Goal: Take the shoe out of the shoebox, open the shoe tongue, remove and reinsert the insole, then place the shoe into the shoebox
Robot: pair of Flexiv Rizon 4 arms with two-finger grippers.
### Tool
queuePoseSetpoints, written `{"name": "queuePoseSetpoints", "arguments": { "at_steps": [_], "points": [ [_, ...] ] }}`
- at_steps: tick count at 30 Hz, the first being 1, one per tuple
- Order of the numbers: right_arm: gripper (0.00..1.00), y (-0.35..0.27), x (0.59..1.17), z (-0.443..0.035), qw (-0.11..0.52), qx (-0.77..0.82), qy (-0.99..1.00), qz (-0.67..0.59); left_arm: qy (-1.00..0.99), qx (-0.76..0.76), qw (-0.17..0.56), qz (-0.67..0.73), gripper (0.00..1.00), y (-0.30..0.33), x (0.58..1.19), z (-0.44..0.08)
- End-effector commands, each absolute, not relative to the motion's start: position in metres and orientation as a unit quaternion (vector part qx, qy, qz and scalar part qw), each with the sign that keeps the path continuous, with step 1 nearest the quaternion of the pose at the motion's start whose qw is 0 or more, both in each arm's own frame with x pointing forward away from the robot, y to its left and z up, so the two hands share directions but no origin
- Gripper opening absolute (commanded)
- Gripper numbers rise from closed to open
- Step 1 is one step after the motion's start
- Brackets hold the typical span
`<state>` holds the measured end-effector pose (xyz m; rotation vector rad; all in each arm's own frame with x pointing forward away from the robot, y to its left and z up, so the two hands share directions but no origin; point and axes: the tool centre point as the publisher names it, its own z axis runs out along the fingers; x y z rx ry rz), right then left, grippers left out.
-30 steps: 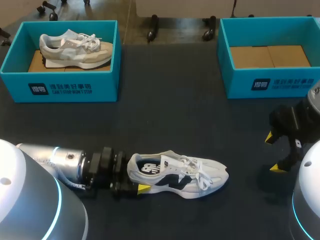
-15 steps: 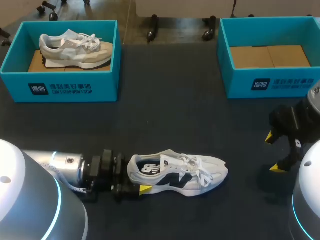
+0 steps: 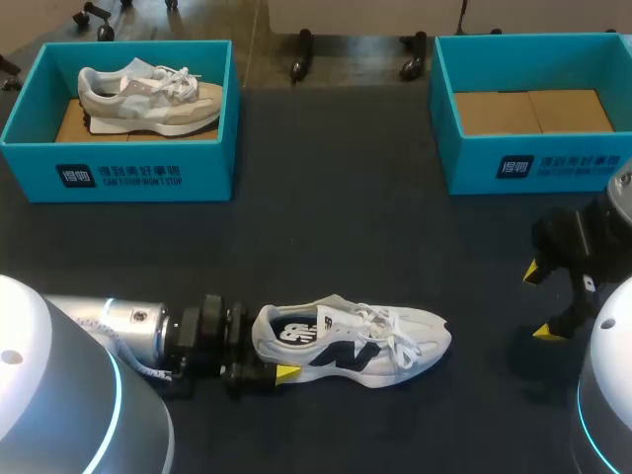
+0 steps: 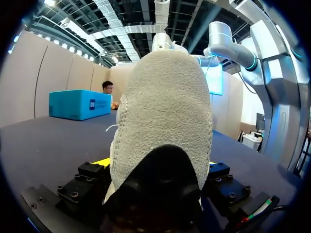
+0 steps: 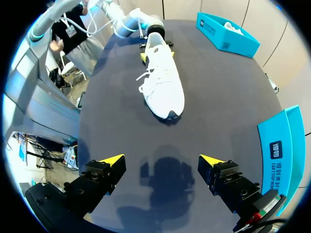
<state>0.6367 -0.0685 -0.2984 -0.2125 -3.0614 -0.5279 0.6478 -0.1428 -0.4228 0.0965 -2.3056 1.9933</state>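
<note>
White shoe (image 3: 355, 346), upright on counter (image 3: 346, 227); heel clamped between left gripper (image 4: 157, 164) fingers. Well apart, right gripper (image 5: 163, 162), fingers spread wide.

**Dark surface under even light**

A dark, matte surface (image 3: 336, 227) fills the head view from the lower edge almost to the top, where its far edge runs across the frame. Light falls evenly, leaving soft shadows at lower right.
</note>
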Motion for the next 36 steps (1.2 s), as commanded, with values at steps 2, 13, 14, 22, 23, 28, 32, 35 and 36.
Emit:
{"name": "queuePoseSetpoints", "arguments": {
  "at_steps": [2, 13, 14, 22, 23, 28, 32, 35, 36],
  "points": [
    [1.0, -0.068, 0.636, -0.299, 0.013, -0.068, -0.983, -0.169, -0.756, 0.032, 0.046, 0.653, 0.0, -0.144, 0.648, -0.425],
    [1.0, -0.034, 0.648, -0.229, 0.067, -0.317, -0.946, 0.014, -0.756, 0.032, 0.046, 0.653, 0.0, -0.144, 0.648, -0.425],
    [1.0, -0.031, 0.646, -0.224, 0.058, -0.348, -0.935, 0.039, -0.756, 0.032, 0.046, 0.653, 0.0, -0.144, 0.648, -0.425],
    [1.0, -0.017, 0.634, -0.204, -0.003, -0.425, -0.896, 0.128, -0.756, 0.032, 0.046, 0.653, 0.0, -0.144, 0.648, -0.425],
    [1.0, -0.017, 0.634, -0.204, -0.003, -0.425, -0.896, 0.128, -0.756, 0.032, 0.046, 0.653, 0.0, -0.144, 0.648, -0.425],
    [1.0, -0.017, 0.634, -0.204, -0.003, -0.425, -0.896, 0.128, -0.756, 0.032, 0.046, 0.653, 0.0, -0.144, 0.648, -0.425],
    [1.0, -0.015, 0.635, -0.202, 0.0, -0.466, -0.878, 0.114, -0.756, 0.032, 0.046, 0.653, 0.0, -0.144, 0.648, -0.425],
    [1.0, -0.008, 0.638, -0.205, 0.033, -0.549, -0.83, 0.092, -0.756, 0.032, 0.046, 0.653, 0.0, -0.144, 0.648, -0.425],
    [1.0, -0.004, 0.639, -0.208, 0.048, -0.576, -0.812, 0.087, -0.756, 0.032, 0.046, 0.653, 0.0, -0.144, 0.648, -0.425]
  ]
}}
